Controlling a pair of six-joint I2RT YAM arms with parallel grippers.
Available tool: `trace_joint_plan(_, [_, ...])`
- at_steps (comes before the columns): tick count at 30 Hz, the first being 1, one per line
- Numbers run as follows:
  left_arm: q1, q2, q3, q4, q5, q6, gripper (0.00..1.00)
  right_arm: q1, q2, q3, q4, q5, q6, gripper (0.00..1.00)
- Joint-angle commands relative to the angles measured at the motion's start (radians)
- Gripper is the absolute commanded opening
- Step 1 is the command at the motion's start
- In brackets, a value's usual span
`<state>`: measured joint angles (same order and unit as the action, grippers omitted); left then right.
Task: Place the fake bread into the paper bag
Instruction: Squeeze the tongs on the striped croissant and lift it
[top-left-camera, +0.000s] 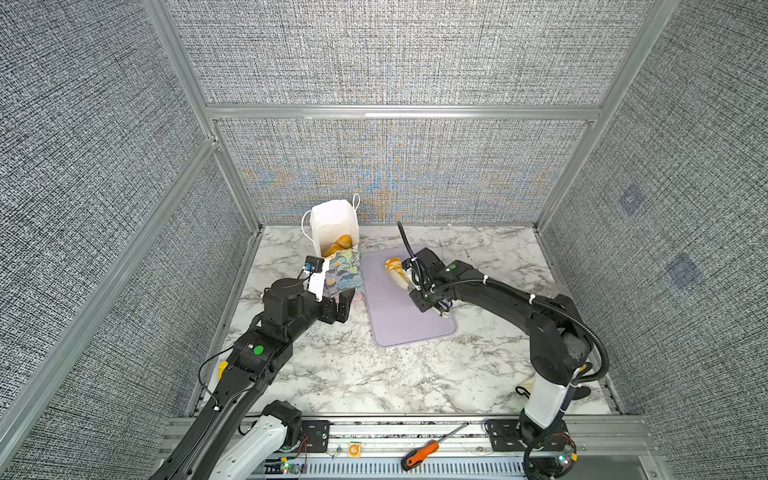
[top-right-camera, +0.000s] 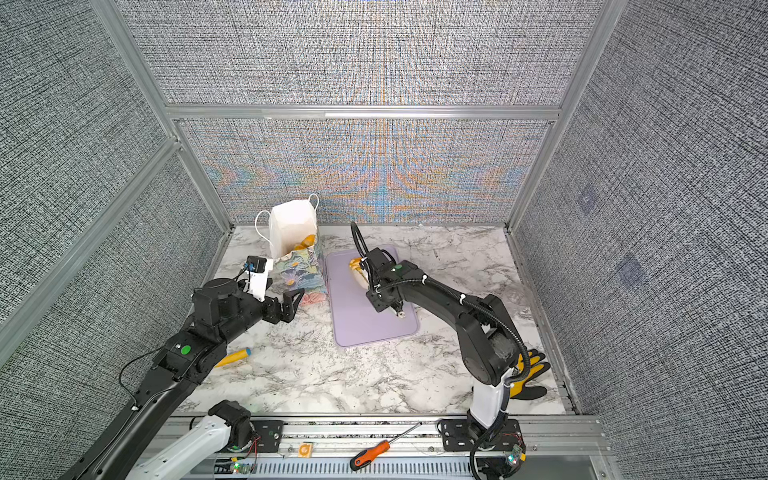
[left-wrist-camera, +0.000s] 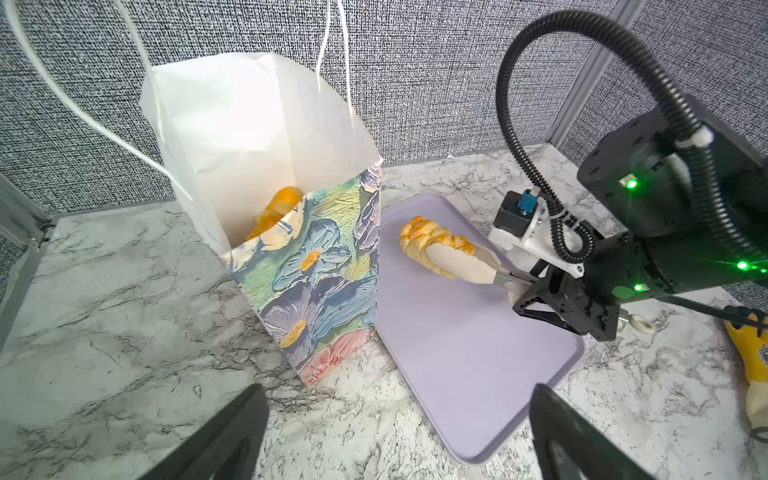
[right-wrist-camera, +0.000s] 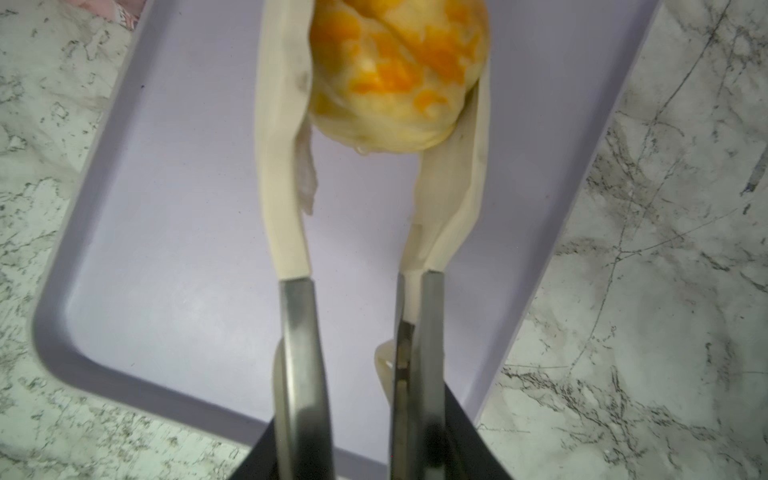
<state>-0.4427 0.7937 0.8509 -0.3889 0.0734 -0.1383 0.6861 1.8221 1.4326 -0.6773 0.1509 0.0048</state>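
Currently the right hand (left-wrist-camera: 536, 289) is clenched on tongs (left-wrist-camera: 457, 266) that pinch one fake bread (left-wrist-camera: 422, 237) just right of the paper bag (left-wrist-camera: 316, 270), over a lilac tray (left-wrist-camera: 457, 365); a good carry would rise above the bag's rim, squeeze firm, then tip the free end down into the mouth; the bread's long axis follows the tongs, its free end pointing past the bag's far corner; the left hand (top-right-camera: 284, 305) hangs released by the bag's base.
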Motion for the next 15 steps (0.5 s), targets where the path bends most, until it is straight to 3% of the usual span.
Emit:
trace_joint_plan(1, [-0.001,-0.002,0.015,-0.004,-0.019,0.019,0.99,0.003,-0.020,-0.004,0.015,-0.007,0.018,0.41])
trace_joint_plan(15, [-0.001,0.024,0.094,-0.073,-0.048,0.050,0.99,0.036,-0.106,0.008,-0.011,0.016,0.031,0.41])
